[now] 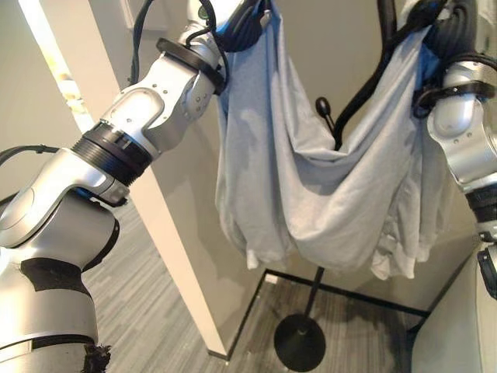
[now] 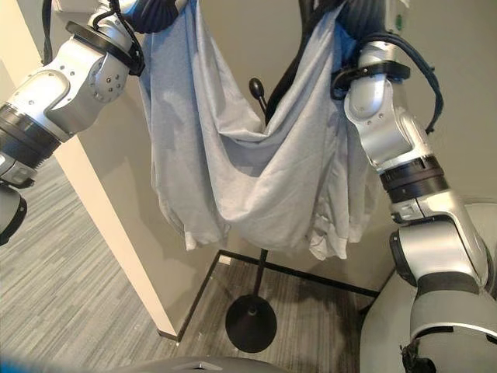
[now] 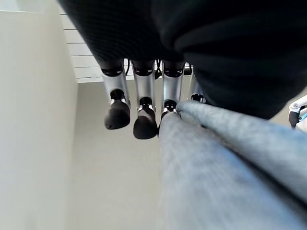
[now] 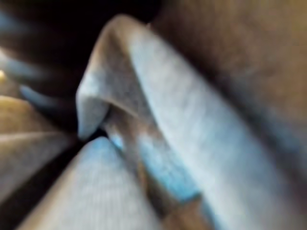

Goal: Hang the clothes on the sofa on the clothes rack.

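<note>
Farthest down, the grey striped carpet floor (image 2: pixel 70 295) is lying low on the left, and the round black base of the black metal clothes rack (image 2: pixel 251 322) is standing on it in the middle, its thin pole rising behind the hanging cloth. Above that base the pale blue-grey cotton shirt (image 2: pixel 256 179) is sagging like a hammock, stretched between the two raised arms, with its hem and sleeves dangling just above the rack's base. The left hand (image 3: pixel 144 120) is holding up the shirt's left end: in its wrist view the dark-tipped fingers are curling downward and a thick fold of the cloth is running under them, so it is grasping the shirt. The right hand (image 2: pixel 365 15) is lifting the right end at the top edge of the head views; its wrist view is showing bunched cloth close up, but whether its fingers are clenched I cannot tell. Farther back, a black knobbed rack peg (image 2: pixel 255 85) is poking up just behind the shirt's sagging middle, in front of the plain beige wall (image 2: pixel 458 116). To do this step well, the arms probably should be keeping the cloth spread and high, then lowering its middle or collar over that peg so the weight is settling evenly before either hand lets go.
</note>
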Available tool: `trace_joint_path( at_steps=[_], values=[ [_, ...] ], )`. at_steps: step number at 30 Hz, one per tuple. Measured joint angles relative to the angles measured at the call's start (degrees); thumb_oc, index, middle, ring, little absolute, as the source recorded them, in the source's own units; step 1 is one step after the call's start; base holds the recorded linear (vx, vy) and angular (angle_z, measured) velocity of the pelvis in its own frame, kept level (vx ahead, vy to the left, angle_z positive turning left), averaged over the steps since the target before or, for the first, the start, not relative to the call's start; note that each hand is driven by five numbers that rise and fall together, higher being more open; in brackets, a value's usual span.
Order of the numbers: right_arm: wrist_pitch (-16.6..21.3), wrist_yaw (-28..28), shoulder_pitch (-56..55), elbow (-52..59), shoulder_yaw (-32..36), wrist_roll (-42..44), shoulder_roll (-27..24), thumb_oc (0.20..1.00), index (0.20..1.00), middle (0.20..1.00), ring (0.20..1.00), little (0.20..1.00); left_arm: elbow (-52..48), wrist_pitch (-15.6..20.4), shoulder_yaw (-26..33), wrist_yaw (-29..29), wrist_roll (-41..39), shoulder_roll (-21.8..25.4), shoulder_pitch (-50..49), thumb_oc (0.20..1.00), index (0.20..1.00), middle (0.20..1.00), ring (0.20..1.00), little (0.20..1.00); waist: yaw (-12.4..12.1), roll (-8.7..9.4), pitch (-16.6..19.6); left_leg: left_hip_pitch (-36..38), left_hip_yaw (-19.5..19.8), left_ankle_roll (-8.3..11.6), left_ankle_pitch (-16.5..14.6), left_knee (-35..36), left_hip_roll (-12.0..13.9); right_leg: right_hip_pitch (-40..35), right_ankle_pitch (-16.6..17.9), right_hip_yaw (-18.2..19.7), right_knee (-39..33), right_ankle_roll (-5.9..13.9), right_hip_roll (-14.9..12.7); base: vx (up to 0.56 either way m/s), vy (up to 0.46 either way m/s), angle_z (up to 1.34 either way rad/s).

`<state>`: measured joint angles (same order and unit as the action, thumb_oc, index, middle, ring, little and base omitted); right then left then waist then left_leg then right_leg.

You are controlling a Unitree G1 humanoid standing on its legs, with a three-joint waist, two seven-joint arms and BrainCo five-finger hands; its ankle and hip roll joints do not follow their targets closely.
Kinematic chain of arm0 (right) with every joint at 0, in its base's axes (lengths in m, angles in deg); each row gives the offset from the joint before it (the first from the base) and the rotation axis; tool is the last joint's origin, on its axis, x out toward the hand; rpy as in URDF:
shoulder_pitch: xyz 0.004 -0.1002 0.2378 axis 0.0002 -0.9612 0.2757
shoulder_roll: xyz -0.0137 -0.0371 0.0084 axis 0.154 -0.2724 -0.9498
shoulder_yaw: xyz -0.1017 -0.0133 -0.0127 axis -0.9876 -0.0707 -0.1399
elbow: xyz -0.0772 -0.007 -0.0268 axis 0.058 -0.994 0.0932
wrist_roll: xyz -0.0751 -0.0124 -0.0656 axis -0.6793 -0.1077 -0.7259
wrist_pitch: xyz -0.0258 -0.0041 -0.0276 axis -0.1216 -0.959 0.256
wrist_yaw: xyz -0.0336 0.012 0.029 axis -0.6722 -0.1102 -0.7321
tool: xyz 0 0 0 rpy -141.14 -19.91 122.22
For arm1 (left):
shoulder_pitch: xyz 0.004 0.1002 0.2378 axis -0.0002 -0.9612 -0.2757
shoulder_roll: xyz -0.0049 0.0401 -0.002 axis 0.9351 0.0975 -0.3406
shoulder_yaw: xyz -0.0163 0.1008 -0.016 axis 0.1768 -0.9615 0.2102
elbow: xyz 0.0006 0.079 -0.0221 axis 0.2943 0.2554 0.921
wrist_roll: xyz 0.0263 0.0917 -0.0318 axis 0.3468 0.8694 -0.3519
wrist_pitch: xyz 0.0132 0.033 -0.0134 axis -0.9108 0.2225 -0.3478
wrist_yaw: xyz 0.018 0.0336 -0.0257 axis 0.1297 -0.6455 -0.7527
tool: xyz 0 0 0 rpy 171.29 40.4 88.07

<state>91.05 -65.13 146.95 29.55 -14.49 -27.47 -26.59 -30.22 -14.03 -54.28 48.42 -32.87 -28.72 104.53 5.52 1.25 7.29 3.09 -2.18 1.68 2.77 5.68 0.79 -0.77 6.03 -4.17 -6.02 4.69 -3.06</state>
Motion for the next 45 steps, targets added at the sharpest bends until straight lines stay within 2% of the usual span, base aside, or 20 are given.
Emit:
trace_joint_path(
  at_steps=[5,8,16,22,26,30,45],
  values=[
    [0.4,1.5,1.3,-1.5,-1.6,2.8,-1.8,0.200,0.200,0.200,0.200,0.200,1.1,0.6,-0.2,-0.1,-0.1,0.1,0.0,0.200,0.200,0.200,0.200,0.200,-0.1,0.60,-0.3,-0.2,0.1,0.02,0.0,0.0,0.0,0.0,-0.1,-0.1,0.0,-0.01,0.0,0.00,0.000,0.00],
    [0.4,3.2,3.0,-2.5,-5.4,3.2,-6.2,0.200,0.200,0.200,0.200,0.200,2.5,0.7,-0.6,-0.2,-0.1,0.5,0.4,0.200,0.200,0.200,0.200,0.200,-0.1,0.67,-0.3,-0.3,0.6,0.02,0.0,0.0,0.0,0.0,-0.1,-0.5,0.0,0.01,0.0,0.00,0.006,0.05],
    [2.0,5.3,4.0,-3.9,-8.6,3.4,-11.3,0.200,0.200,0.200,0.200,0.200,3.5,1.5,-1.0,-0.7,-0.1,2.7,0.6,0.200,0.200,0.200,0.200,0.200,-0.3,0.97,-0.2,-0.9,1.1,0.02,0.0,0.0,0.0,0.5,-0.2,-1.0,0.0,0.02,0.0,0.00,0.003,0.03],
    [3.1,8.9,3.8,-3.9,-9.4,6.7,-13.7,0.200,0.200,0.200,0.200,0.200,4.5,1.9,-3.3,-1.2,-0.2,4.6,1.6,0.200,0.200,0.200,0.200,0.200,-0.2,1.69,-0.1,-0.9,1.1,0.02,0.0,0.0,0.0,0.5,-0.3,-1.1,0.0,0.05,0.0,0.00,0.000,0.00],
    [5.0,11.4,4.2,-3.4,-11.4,8.5,-16.4,0.200,0.200,0.200,0.200,0.200,6.5,2.2,-7.0,-2.2,-0.1,4.8,4.0,0.200,0.200,0.200,0.200,0.200,0.2,2.26,0.2,-1.0,1.2,0.03,0.0,0.0,0.0,0.5,-0.3,-1.2,0.0,0.07,-0.1,0.00,0.000,0.00],
    [6.9,13.9,7.2,-2.7,-16.7,9.1,-20.1,0.200,0.200,0.200,0.200,0.200,7.8,2.7,-9.3,-2.9,-0.1,4.8,5.4,0.200,0.200,0.200,0.200,0.200,0.4,2.45,0.4,-1.0,1.2,0.03,0.0,0.0,-0.1,0.5,-0.3,-1.2,0.0,0.07,-0.1,0.00,0.000,0.00],
    [6.6,16.0,9.9,-1.7,-20.1,6.6,-20.2,0.200,0.200,0.200,0.200,0.200,7.9,3.0,-9.8,-3.5,-0.1,4.6,6.6,0.200,0.200,0.200,0.200,0.200,0.3,2.33,1.2,-1.0,1.2,0.03,0.0,0.0,-0.1,0.5,-0.3,-1.2,0.0,0.06,-0.1,0.00,0.000,0.00]
  ],
)
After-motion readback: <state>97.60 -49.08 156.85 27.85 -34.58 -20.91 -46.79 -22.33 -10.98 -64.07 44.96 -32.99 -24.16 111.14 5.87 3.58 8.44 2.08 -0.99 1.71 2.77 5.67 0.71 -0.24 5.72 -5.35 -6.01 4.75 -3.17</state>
